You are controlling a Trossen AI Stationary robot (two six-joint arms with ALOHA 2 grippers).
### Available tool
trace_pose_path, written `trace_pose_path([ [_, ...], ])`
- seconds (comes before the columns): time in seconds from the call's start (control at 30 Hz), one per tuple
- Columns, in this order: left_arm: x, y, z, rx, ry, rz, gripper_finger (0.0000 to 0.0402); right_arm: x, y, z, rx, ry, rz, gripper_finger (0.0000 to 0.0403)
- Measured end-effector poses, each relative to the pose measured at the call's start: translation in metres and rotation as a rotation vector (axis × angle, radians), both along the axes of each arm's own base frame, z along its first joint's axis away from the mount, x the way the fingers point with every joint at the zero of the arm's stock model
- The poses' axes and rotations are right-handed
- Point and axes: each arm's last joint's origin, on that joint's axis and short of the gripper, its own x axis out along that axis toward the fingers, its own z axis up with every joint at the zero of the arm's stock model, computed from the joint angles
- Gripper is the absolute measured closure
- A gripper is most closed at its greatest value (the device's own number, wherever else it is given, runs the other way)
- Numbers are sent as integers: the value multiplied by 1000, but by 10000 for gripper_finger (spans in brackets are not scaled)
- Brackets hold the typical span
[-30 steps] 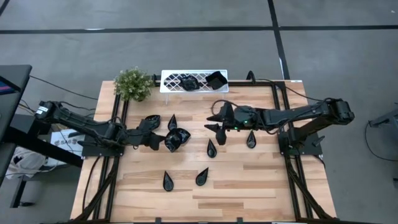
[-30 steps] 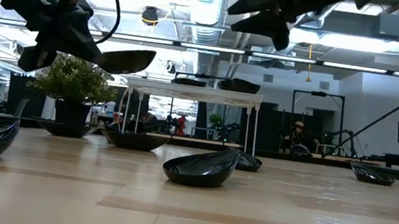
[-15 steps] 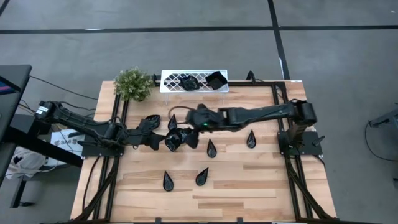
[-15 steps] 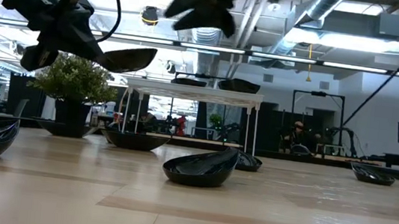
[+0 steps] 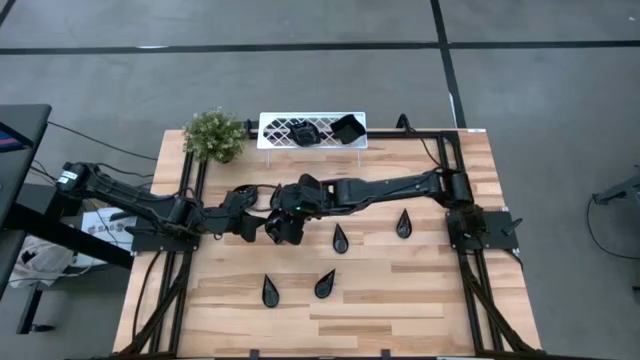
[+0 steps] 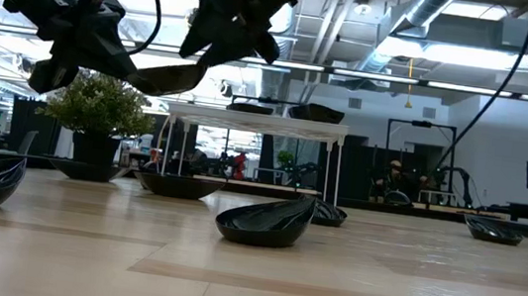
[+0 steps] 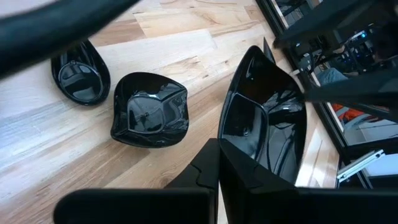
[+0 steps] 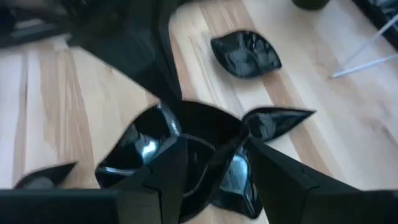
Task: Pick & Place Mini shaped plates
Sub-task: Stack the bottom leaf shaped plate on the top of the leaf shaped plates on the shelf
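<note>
Mini shaped plates are spread over the wooden table: 2 teardrop ones near the front edge, 2 more mid-table toward the right side, and a cluster under both grippers at left-centre.

Left gripper is pinched tight on the rim of 1 black plate, holding it off the table; in the low view that held plate hangs tilted, clear of the surface. Its wrist view shows a wavy-edged dish and a rounder dish lying flat on the wood beside it.

Right gripper is reached across from the right side, directly over the cluster next to the left gripper. Fingers are spread, straddling the black plate held by the left gripper; can't tell whether they touch.

White lattice tray sits raised at the far edge of the table with 1 squarish black plate on its right end and another dark one mid-tray. Potted plant stands just left of the tray.
</note>
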Motion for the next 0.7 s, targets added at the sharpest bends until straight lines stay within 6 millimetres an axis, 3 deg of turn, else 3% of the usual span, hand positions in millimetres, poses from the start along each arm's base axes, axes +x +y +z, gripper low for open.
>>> trace_pose_path([
  [0.37,1,0,1,-7,-15,-3,398,-3,-6,-3,61,54,29,210],
  [0.7,5,-2,6,-22,-81,-4,398,-4,-10,-3,76,53,6,247],
])
